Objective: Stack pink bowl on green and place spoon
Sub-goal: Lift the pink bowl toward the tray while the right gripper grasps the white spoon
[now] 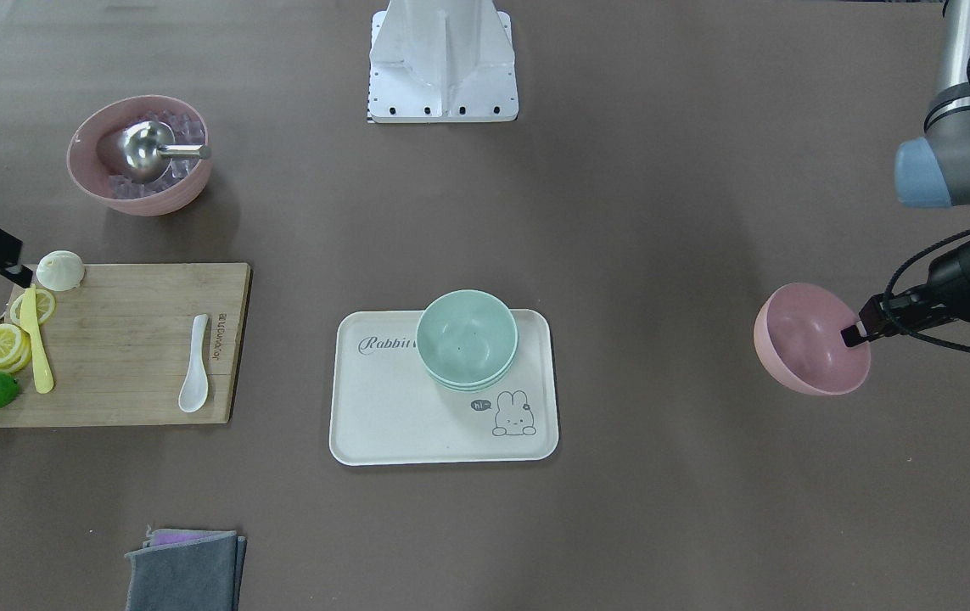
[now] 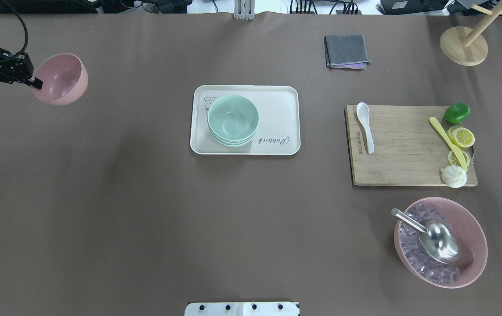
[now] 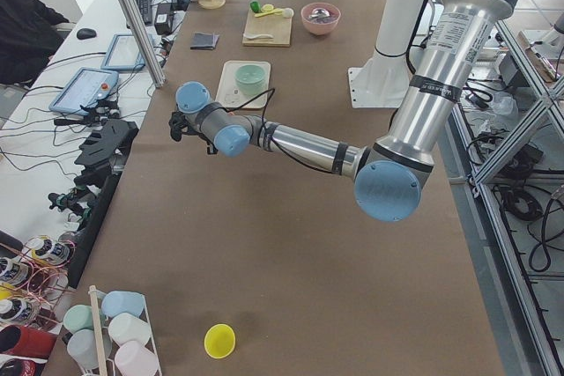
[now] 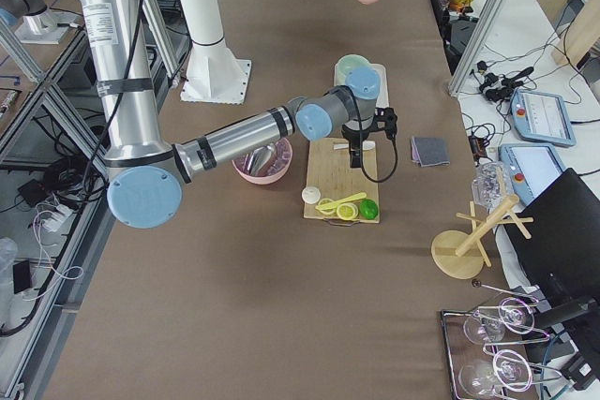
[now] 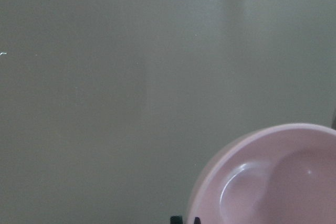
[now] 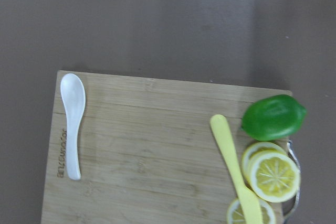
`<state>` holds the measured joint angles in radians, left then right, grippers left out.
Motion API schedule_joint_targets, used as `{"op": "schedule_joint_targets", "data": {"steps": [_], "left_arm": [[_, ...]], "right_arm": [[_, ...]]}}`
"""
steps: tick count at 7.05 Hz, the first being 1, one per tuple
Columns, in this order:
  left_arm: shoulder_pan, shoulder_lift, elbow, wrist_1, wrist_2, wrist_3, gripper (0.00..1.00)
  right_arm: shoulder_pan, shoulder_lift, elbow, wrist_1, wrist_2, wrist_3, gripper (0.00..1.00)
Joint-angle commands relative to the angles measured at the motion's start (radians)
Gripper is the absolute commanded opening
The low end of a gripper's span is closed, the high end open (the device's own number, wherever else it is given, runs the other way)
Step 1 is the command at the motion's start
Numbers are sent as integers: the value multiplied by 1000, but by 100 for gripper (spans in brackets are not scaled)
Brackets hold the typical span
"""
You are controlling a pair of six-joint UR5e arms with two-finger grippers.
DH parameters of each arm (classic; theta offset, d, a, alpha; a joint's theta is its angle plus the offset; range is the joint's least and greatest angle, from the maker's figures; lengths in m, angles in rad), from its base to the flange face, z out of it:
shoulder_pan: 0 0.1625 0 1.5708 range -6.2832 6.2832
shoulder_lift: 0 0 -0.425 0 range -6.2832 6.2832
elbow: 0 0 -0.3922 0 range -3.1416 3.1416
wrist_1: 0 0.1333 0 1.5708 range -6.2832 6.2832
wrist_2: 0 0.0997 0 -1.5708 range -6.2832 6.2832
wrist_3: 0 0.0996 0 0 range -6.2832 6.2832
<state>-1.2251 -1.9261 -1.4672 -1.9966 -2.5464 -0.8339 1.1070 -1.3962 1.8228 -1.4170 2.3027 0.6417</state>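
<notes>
My left gripper (image 2: 35,82) is shut on the rim of the small pink bowl (image 2: 62,79), holding it tilted above the table at the far left; the bowl also shows in the left wrist view (image 5: 273,182). The pale green bowls (image 2: 232,119) sit stacked on the white tray (image 2: 277,105) at mid-table. The white spoon (image 2: 365,125) lies on the left end of the wooden cutting board (image 2: 409,149), also in the right wrist view (image 6: 71,124). My right gripper (image 4: 355,156) hovers above the board; its fingers are wide open.
On the board lie a lime (image 2: 456,113), lemon slices (image 2: 461,137) and a yellow knife (image 2: 446,140). A larger pink bowl (image 2: 474,228) with ice and a steel scoop stands nearer. A grey cloth (image 2: 346,52) and a wooden stand (image 2: 464,44) lie beyond.
</notes>
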Motion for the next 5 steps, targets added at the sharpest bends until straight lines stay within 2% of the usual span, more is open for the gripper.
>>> {"op": "schedule_joint_targets", "data": {"steps": [1, 3, 5], "left_arm": [[-1, -11, -2, 5, 5, -5, 0], [-1, -16, -2, 5, 5, -8, 0], [15, -101, -7, -1, 6, -210, 0]], "right_arm": [[-200, 138, -75, 27, -144, 209, 100], [-239, 164, -157, 30, -186, 205, 99], [-253, 168, -224, 109, -193, 210, 98]]}}
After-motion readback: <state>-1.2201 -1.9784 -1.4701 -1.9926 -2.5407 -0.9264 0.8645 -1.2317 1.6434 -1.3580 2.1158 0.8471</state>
